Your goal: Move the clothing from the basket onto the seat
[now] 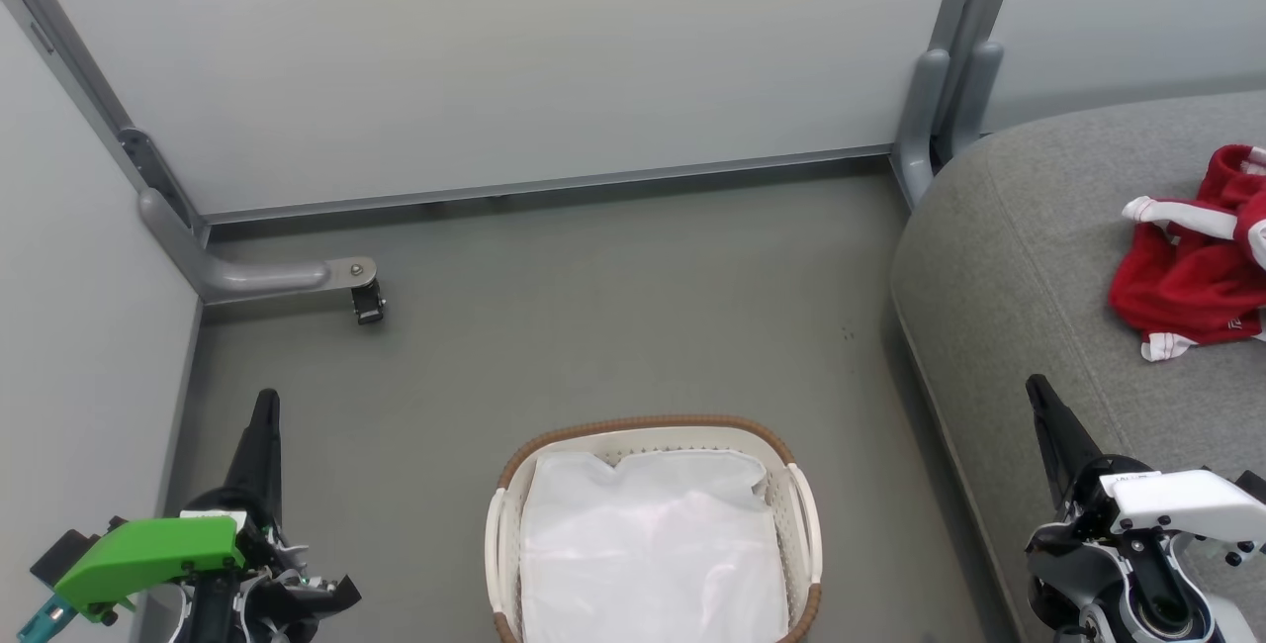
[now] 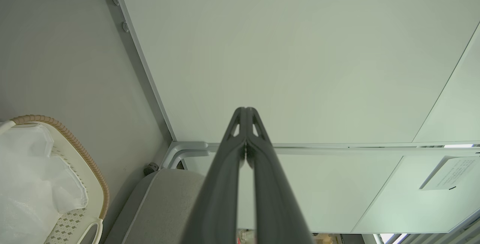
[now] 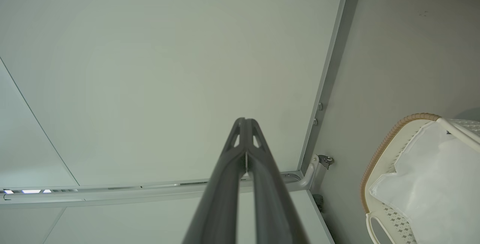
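Note:
The red jersey with white trim (image 1: 1197, 262) lies crumpled on the grey seat cushion (image 1: 1029, 257) at the right edge of the head view. The cream basket with a brown rim (image 1: 648, 425) stands on the floor at bottom centre, holding just its white liner (image 1: 648, 544). My left gripper (image 1: 265, 404) is at the lower left, shut and empty, fingers pointing up. My right gripper (image 1: 1037, 388) is at the lower right, also shut and empty, beside the cushion's front edge. The wrist views show each pair of fingers (image 2: 245, 114) (image 3: 244, 124) pressed together, with the basket (image 2: 86, 157) (image 3: 378, 150) off to one side.
Pale partition walls (image 1: 495, 59) close in the back and left. A grey metal foot with a caster (image 1: 366, 302) juts onto the floor at back left, and another post (image 1: 935, 119) stands beside the sofa. Grey floor (image 1: 613, 307) lies between basket and wall.

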Controlling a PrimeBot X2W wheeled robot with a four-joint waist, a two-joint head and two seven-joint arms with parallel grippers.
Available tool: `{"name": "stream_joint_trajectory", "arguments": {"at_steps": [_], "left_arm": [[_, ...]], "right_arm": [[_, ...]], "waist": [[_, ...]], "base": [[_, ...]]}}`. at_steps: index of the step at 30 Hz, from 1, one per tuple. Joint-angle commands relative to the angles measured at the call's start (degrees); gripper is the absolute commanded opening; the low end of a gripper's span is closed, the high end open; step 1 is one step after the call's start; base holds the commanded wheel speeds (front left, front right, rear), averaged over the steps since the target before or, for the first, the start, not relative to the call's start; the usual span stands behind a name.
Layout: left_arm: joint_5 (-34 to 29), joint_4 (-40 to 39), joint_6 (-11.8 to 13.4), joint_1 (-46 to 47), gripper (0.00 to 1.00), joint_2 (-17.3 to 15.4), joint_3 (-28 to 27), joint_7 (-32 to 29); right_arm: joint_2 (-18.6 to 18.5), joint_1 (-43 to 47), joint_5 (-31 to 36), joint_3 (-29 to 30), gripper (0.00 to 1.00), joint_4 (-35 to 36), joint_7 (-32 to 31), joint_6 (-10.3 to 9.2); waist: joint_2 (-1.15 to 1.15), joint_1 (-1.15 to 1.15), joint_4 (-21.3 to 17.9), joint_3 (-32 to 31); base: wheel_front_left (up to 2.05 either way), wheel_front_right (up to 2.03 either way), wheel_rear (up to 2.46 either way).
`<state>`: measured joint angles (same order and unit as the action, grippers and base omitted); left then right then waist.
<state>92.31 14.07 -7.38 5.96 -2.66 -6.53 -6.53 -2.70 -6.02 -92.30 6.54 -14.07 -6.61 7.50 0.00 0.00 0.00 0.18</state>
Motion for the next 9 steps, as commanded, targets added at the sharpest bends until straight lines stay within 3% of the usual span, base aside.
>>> {"name": "stream_joint_trajectory", "arguments": {"at_steps": [1, 9], "left_arm": [[0.21, -0.11, -0.26, 0.55, 0.0, -0.4, -0.1, -0.2], [0.21, -0.11, -0.26, 0.55, 0.0, -0.4, -0.09, -0.2]], "right_arm": [[-0.34, -0.34, -0.22, 0.07, 0.0, 0.2, -0.06, -0.02], [-0.34, -0.34, -0.22, 0.07, 0.0, 0.2, -0.06, -0.02]], "waist": [[0.0, 0.0, 0.0, 0.0], [0.0, 0.0, 0.0, 0.0]], "base": [[0.0, 0.0, 0.0], [0.0, 0.0, 0.0]]}}
